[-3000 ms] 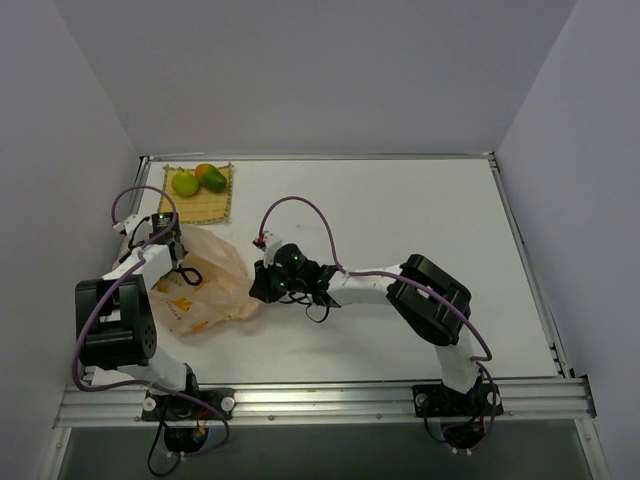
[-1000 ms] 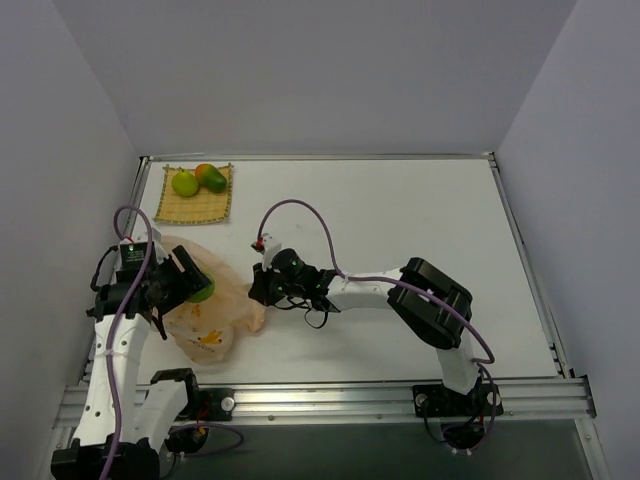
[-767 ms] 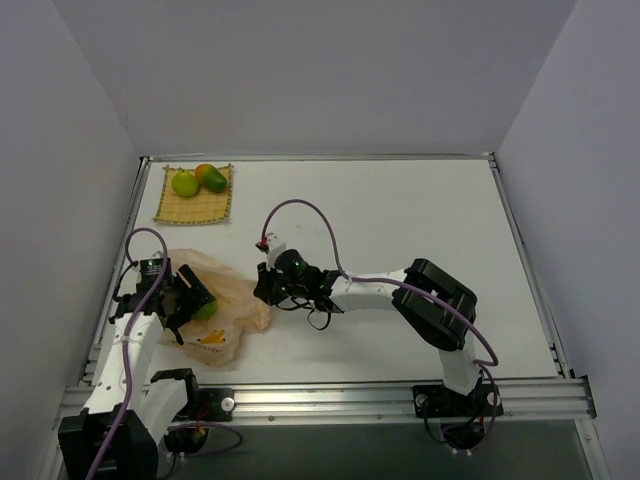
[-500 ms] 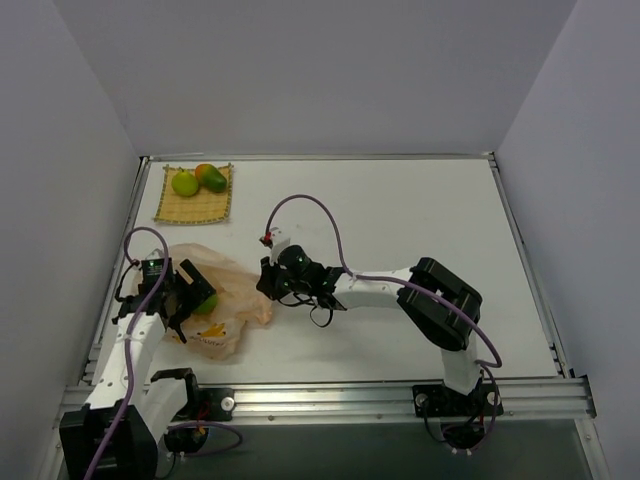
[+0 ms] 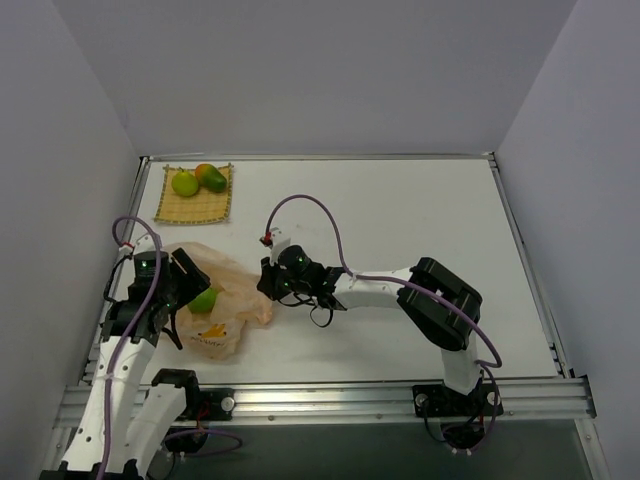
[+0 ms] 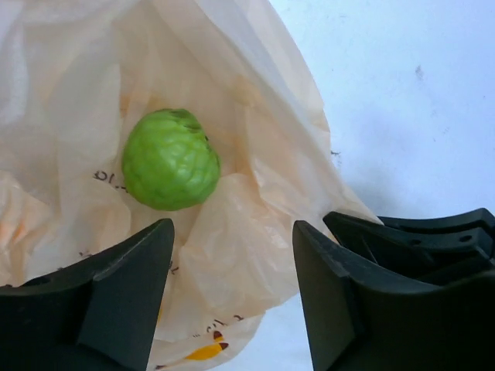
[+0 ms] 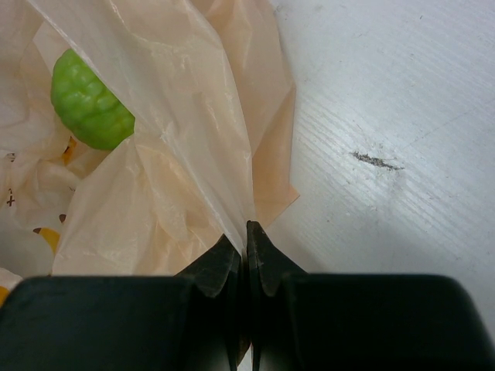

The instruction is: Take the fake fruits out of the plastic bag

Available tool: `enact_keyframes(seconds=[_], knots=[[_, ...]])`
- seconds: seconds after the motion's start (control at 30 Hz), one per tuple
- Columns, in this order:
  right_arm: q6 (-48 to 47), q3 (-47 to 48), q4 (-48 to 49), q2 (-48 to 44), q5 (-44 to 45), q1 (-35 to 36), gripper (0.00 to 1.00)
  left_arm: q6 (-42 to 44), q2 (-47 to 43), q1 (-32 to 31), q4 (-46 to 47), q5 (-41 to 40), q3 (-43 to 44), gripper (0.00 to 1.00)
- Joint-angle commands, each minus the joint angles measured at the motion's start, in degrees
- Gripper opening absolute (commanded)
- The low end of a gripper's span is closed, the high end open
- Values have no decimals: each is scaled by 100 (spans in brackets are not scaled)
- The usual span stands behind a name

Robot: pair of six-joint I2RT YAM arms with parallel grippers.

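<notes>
Fingers of my left end effector (image 6: 232, 232) stand spread, holding nothing, just short of a round bumpy green plastic fruit (image 6: 170, 158) that lies among the folds of the crinkled translucent peach plastic bag (image 5: 232, 305). My right end effector (image 7: 246, 232) is pressed together, pinching the bag's edge on the white counter (image 5: 400, 220). A round yellow-green fruit (image 5: 185, 183) and an oval green-and-orange fruit (image 5: 211, 178) sit touching on the flat yellow woven mat (image 5: 195, 208), apart from the bag.

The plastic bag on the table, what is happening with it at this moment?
Two robot arms are emptying the bag. The right pincer is shut on the bag's edge. The left pincer is open, just short of a green fruit that lies among the bag's folds, and it grips nothing. Two more fruits, a round one and a mango, lie on the mat at the far left corner, so one fruit is left to take out.
</notes>
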Motion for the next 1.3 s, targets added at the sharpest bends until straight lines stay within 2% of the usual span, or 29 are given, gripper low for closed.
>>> enact_keyframes(seconds=[0.0, 0.27, 0.4, 0.83, 0.93, 0.97, 1.03, 1.1, 1.27], knots=[[-50, 116, 46, -106, -12, -43, 0, 10, 262, -291, -130, -358, 138, 56], [-32, 98, 55, -105, -65, -43, 0, -34, 1282, -520, 574, -1183, 76, 55], [-32, 107, 55, -105, -73, -52, 0, -51, 1352, -547, 706, -1614, -20, 66], [12, 142, 116, -26, -275, -52, 0, -78, 2442, -591, 1303, -1755, -302, 66], [21, 160, 116, -9, -293, -35, 0, -104, 2372, -617, 1365, -1685, -293, 49], [21, 151, 116, -9, -293, -43, 0, -95, 2311, -652, 1339, -1668, -276, 39], [21, 142, 116, -9, -276, -52, 0, -78, 2048, -652, 1137, -1650, -241, 29], [21, 151, 116, -17, -275, -52, 0, -43, 1706, -652, 814, -1554, -153, 22], [12, 125, 116, -35, -188, -52, 0, -51, 897, -661, -83, -1062, 154, 20]])
